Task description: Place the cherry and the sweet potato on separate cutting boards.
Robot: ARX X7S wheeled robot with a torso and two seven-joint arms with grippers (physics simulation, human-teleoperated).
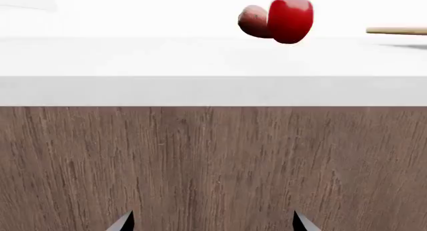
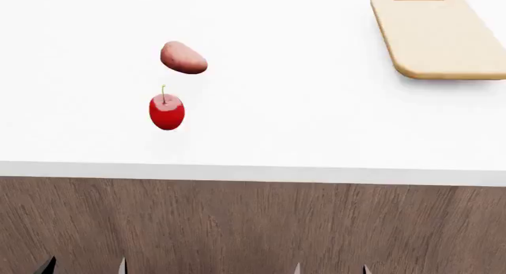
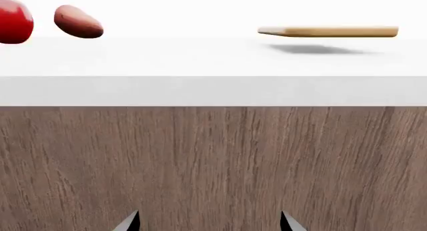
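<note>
Looks like a simulated kitchen: white table (image 2: pixel 332 126) with wood-grain front panel (image 2: pixel 253 226), carrying a wooden cutting board (image 2: pixel 439 37), a cherry (image 2: pixel 166 112) and a sweet potato (image 2: pixel 183 58).

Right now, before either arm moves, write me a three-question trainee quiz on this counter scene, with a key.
1. True or false: the cherry already lies on the cutting board.
2. Multiple choice: in the head view, which item lies nearer the counter's front edge? A) sweet potato B) cherry C) cutting board
3. Fill in: both the left end effector and the right end effector hang below the countertop, in front of the ____ cabinet front.

Key:
1. False; it lies on the bare white counter, far from the board.
2. B
3. wood-grain (brown)
</note>
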